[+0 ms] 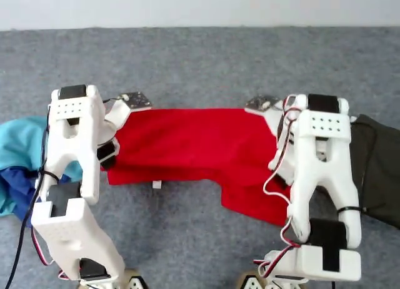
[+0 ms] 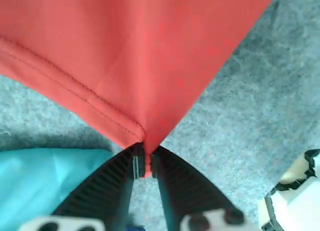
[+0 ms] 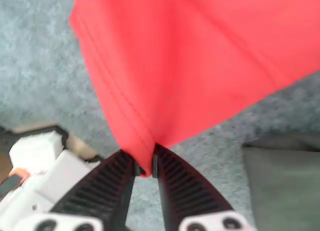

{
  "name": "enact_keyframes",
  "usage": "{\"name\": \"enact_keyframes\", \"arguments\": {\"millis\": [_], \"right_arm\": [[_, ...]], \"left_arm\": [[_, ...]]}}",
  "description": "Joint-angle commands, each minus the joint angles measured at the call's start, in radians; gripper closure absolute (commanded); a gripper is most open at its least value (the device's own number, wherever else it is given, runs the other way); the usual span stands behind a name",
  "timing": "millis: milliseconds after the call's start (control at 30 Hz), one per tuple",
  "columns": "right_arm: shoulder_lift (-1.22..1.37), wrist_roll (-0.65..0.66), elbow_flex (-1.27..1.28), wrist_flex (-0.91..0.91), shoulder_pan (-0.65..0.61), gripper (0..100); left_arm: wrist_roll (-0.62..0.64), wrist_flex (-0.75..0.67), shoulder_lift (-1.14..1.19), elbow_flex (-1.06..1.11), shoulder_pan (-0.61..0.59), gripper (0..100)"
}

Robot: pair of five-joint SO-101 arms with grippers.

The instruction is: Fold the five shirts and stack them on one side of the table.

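Across a grey carpeted worktop (image 1: 200, 57) below a pale wall (image 1: 200, 7), red shirt (image 1: 187, 145) spread mid-frame, left hand (image 2: 145, 163) pinching its left-side corner, right hand (image 3: 145, 167) pinching its right-side corner

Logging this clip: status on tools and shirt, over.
Left tool shut on red shirt corner. Right tool shut on another corner. Teal shirt and dark shirt at either side.
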Motion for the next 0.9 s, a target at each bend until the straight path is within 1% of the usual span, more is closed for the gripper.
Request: {"name": "enact_keyframes", "arguments": {"millis": [0, 133, 267, 433, 533, 633, 700, 767, 800, 867], "right_arm": [[-0.062, 0.021, 0.061, 0.038, 0.005, 99.0], [-0.064, 0.021, 0.087, 0.008, 0.005, 99.0], [-0.062, 0.021, 0.086, -0.010, 0.005, 99.0], [-0.062, 0.026, 0.089, -0.010, 0.041, 99.0], [-0.062, 0.028, 0.089, -0.001, 0.048, 98.3], [-0.071, 0.055, 0.084, 0.025, 0.045, 91.3], [-0.073, 0.074, 0.084, 0.033, 0.044, 82.4], [-0.074, 0.072, 0.081, 0.036, 0.050, 74.6], [-0.082, 0.074, 0.081, 0.036, 0.050, 72.7], [-0.119, 0.077, 0.081, 0.036, 0.045, 72.9]], "left_arm": [[-0.020, 0.021, 0.002, -0.001, -0.006, 99], [-0.020, 0.028, 0.026, 0.001, 0.020, 98], [-0.021, 0.028, 0.040, 0.001, 0.021, 98], [-0.023, 0.029, 0.032, 0.038, 0.014, 91], [-0.021, 0.029, 0.032, 0.054, 0.014, 90], [-0.017, 0.029, 0.032, 0.054, 0.014, 90], [0.000, 0.029, 0.032, 0.050, 0.014, 90], [0.055, 0.029, 0.031, 0.044, 0.014, 90], [0.078, 0.029, 0.031, 0.035, 0.014, 90], [0.104, 0.029, 0.031, 0.024, 0.014, 90]]}}
